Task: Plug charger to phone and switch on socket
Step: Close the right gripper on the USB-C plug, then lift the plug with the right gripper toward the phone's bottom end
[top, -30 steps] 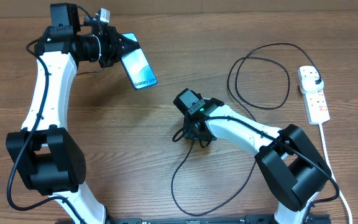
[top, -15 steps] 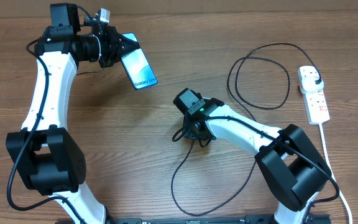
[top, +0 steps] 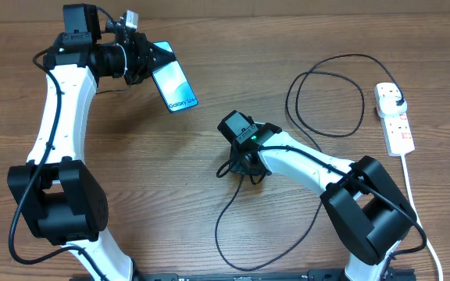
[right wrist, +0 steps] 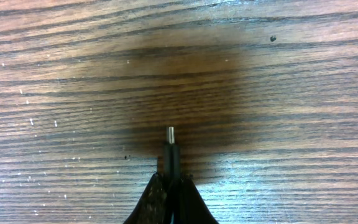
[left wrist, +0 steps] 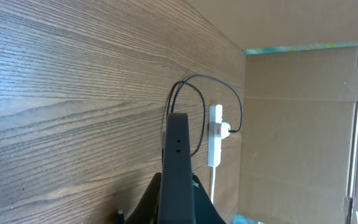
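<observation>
Overhead view: we read one wordmark only. It stands on the light screen of the phone [top: 174,84], near its lower end, printed across the screen's short side: "Galaxy", followed by a short run of characters that looks like "S24", though we cannot resolve it with confidence. The socket [top: 395,125] carries small red marks by its switches, too small to read as text. Both wrist views: nothing legible.

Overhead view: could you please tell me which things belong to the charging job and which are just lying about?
Job: phone, charger cable, power strip.
Not part of it: wooden table, cardboard wall.
</observation>
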